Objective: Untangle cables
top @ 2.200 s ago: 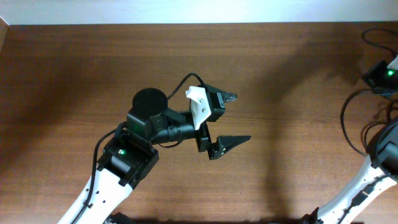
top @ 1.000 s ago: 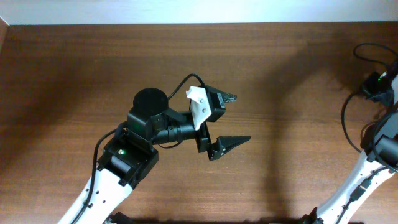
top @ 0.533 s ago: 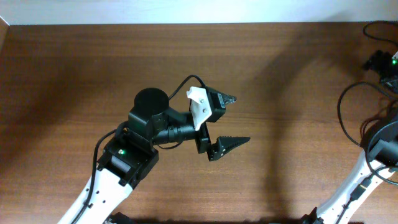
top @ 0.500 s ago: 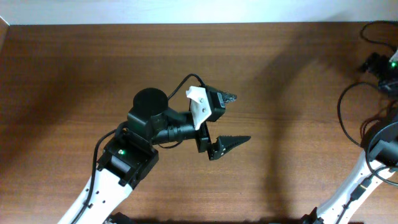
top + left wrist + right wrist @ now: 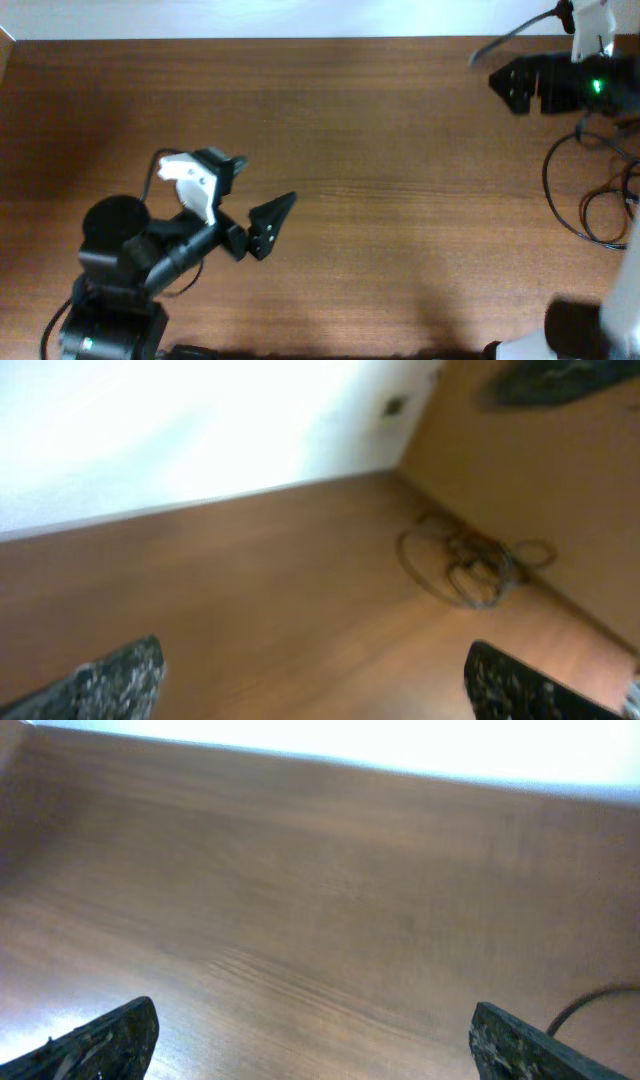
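The cables [image 5: 465, 560] show in the left wrist view as a blurred tangle of thin dark loops far off on the wood, near the right side wall. Overhead, thin black loops [image 5: 598, 200] lie at the table's right edge, and I cannot tell them from the arm's wiring there. My left gripper [image 5: 262, 182] hovers over the lower left of the table, open, with nothing between its fingers [image 5: 110, 680]. At the top right my right gripper [image 5: 505, 85] points left. Its wrist view shows wide-apart fingertips [image 5: 525, 1045] over bare wood and a bit of black cord [image 5: 590, 1005] at the lower right.
The brown wooden table [image 5: 400, 200] ends at a white wall along the far edge. The left arm's black base [image 5: 157, 358] stands at the lower left. The right arm's body with a green light [image 5: 595, 85] is at the top right corner.
The left arm has swung from the table's middle back to the lower left. The right arm has moved in from the right edge to the top right, pointing left.
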Available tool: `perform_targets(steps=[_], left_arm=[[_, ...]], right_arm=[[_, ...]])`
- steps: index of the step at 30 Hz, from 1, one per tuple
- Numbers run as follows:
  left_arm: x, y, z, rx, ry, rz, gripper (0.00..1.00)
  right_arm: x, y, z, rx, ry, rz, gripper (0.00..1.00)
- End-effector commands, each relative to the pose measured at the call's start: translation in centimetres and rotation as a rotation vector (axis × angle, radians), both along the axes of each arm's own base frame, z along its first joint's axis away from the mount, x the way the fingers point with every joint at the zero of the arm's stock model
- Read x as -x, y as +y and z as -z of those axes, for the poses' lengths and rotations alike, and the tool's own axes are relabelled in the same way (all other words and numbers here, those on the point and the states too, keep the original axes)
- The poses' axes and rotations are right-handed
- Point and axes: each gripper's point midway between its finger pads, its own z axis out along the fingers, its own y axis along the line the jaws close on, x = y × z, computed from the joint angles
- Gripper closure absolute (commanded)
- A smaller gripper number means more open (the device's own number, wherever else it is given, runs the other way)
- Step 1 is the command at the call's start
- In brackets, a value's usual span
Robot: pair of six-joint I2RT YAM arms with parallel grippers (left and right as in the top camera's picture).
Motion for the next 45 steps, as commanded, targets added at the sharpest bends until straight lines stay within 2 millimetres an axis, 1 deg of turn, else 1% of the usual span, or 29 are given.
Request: perform_targets(steps=[1,2,3,4,5,6,9,10,12,13,16,18,21,22,25,30,31,32,33,35,36,37,38,39,41,42,43,44,45], left_arm=[[0.7,2.9,-0.9,-0.020,-0.055,-0.137,0.04],[0.9,3.3,-1.2,-0.021,-0.067,-0.153,0.04],[1.1,3.8,-1.2,-0.030,-0.071,-0.184,0.04],[1.1,4.3,-0.8,-0.044,-0.061,-0.215,0.06],[0.9,5.4,0.2,-0.085,-0.035,-0.272,0.08],[0.9,6.0,1.0,-0.104,-0.002,-0.307,0.08],[1.1,6.0,1.6,-0.110,0.023,-0.304,0.09],[1.1,6.0,1.6,-0.110,0.025,-0.304,0.08],[0.9,6.1,1.1,-0.110,0.002,-0.313,0.05],[0.6,6.5,0.5,-0.111,-0.026,-0.339,0.01],[0.1,6.8,-0.7,-0.103,-0.078,-0.360,0.01],[0.1,6.8,-0.9,-0.101,-0.088,-0.360,0.01],[0.1,6.8,-0.9,-0.101,-0.088,-0.360,0.01],[0.1,6.8,-0.9,-0.100,-0.088,-0.360,0.01],[0.0,6.6,-1.6,-0.091,-0.114,-0.353,0.01],[0.0,6.4,-1.9,-0.084,-0.128,-0.342,0.01],[0.8,4.5,-2.1,-0.023,-0.109,-0.234,0.01],[1.9,2.4,-3.3,0.078,-0.099,-0.105,0.01],[2.7,1.2,-4.5,0.157,-0.094,-0.033,0.01],[2.8,1.0,-5.8,0.204,-0.120,-0.017,0.01],[2.9,0.9,-6.0,0.206,-0.128,-0.012,0.01],[2.9,0.9,-6.0,0.205,-0.128,-0.012,0.01],[2.9,0.9,-6.0,0.206,-0.128,-0.013,0.01],[2.8,0.9,-6.1,0.206,-0.131,-0.012,0.01],[2.8,0.9,-6.1,0.206,-0.133,-0.012,0.01],[2.8,0.9,-6.1,0.206,-0.132,-0.011,0.01],[2.8,0.9,-6.1,0.206,-0.132,-0.011,0.01],[2.8,0.9,-6.1,0.206,-0.132,-0.011,0.01],[2.8,0.9,-6.1,0.206,-0.133,-0.011,0.01]], right_arm=[[6.1,0.0,-3.3,0.179,-0.092,0.096,0.01],[7.5,0.1,-4.3,0.185,-0.124,0.108,0.01],[10.1,0.6,-5.5,0.173,-0.170,0.111,0.01],[11.9,0.5,-5.9,0.171,-0.187,0.110,0.01],[14.2,-0.1,-5.5,0.183,-0.179,0.131,0.01],[15.7,-0.8,-4.8,0.205,-0.168,0.157,0.01],[18.7,-1.9,-1.8,0.212,-0.146,0.216,0.01],[19.0,-2.2,-0.9,0.209,-0.142,0.238,0.01],[19.4,-2.3,3.0,0.197,-0.114,0.257,0.01],[19.2,-2.3,5.1,0.199,-0.105,0.256,0.01],[17.9,-2.2,8.5,0.203,-0.088,0.254,0.01],[16.6,-2.1,8.7,0.200,-0.107,0.256,0.01],[13.4,-2.1,6.8,0.193,-0.203,0.283,0.01],[12.8,-2.1,7.0,0.195,-0.194,0.282,0.01],[11.6,-2.0,8.4,0.210,-0.131,0.274,0.01],[8.8,-1.7,11.9,0.243,0.017,0.257,0.01],[7.9,-1.6,13.4,0.256,0.075,0.250,0.01],[7.2,-1.6,14.6,0.265,0.119,0.244,0.01],[6.5,-1.5,16.1,0.278,0.174,0.237,0.01],[5.4,-1.4,18.7,0.297,0.265,0.225,0.01],[4.7,-1.3,21.0,0.314,0.342,0.214,0.01],[4.4,-1.3,22.1,0.321,0.377,0.210,0.01],[4.1,-1.3,23.9,0.333,0.437,0.201,0.01],[3.8,-1.3,26.6,0.351,0.525,0.188,0.01],[3.7,-1.2,29.4,0.369,0.617,0.175,0.01],[3.9,-1.3,32.1,0.387,0.705,0.161,0.01],[4.1,-1.3,33.5,0.396,0.752,0.154,0.01],[4.2,-1.3,36.0,0.408,0.814,0.144,0.01],[4.0,-1.3,37.3,0.412,0.836,0.141,0.01]])
